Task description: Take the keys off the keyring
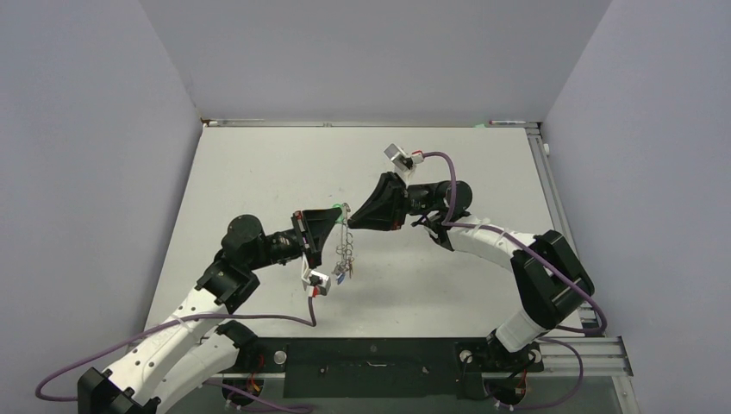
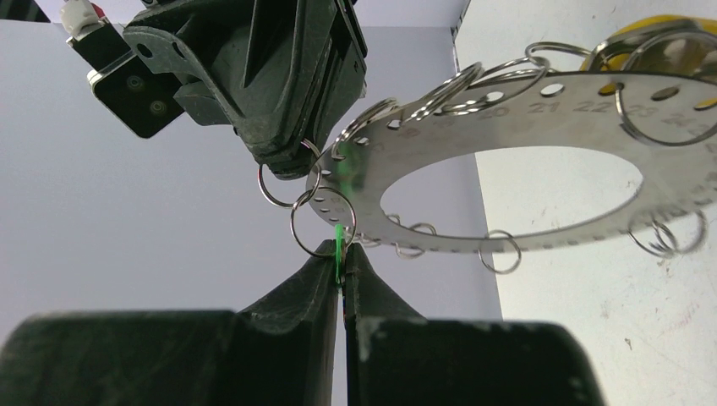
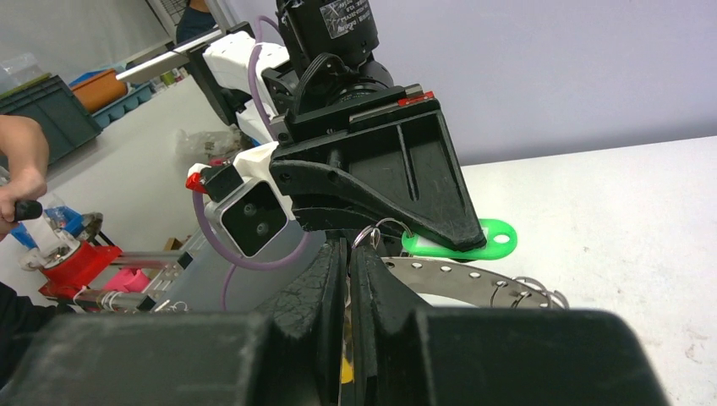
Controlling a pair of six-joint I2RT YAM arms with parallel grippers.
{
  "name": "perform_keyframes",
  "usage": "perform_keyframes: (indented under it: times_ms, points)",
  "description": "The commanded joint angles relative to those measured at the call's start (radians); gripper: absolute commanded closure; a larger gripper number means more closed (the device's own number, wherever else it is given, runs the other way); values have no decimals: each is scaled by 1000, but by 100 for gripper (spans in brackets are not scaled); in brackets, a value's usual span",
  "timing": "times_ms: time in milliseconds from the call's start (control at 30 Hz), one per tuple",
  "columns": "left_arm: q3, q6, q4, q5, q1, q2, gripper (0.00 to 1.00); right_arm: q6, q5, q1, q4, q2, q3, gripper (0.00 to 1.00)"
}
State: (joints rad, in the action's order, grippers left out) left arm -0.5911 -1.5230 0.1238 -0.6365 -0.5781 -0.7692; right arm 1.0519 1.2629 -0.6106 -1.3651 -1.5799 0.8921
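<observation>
The keyring (image 2: pixel 524 110) is a flat silver ring with numbered holes and several small split rings, hanging in the air between both grippers; it also shows in the top view (image 1: pixel 345 250) and the right wrist view (image 3: pixel 448 275). My left gripper (image 2: pixel 341 254) is shut on a green tag (image 2: pixel 339 237), which is plain in the right wrist view (image 3: pixel 495 237). My right gripper (image 3: pixel 348 245) is shut on a small split ring (image 2: pixel 283 182) at the keyring's edge. Small coloured tags (image 1: pixel 343 274) dangle at the keyring's bottom. The keys themselves are too small to make out.
The white table (image 1: pixel 448 285) lies below the hanging keyring. Grey walls stand at the back and both sides. A metal rail (image 1: pixel 552 198) runs along the table's right edge. A yellow tag (image 2: pixel 659 34) hangs at the keyring's far side.
</observation>
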Motion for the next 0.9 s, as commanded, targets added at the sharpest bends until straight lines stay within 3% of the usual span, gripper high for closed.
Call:
perform_keyframes:
  times_ms: [0,867]
  points:
    - [-3,68,-37,63,0,6,100,78,-25,-10,-199,15,41,95]
    - [-19,104,-99,99,-75,-39,100,165,-40,-54,-325,-6,71,95]
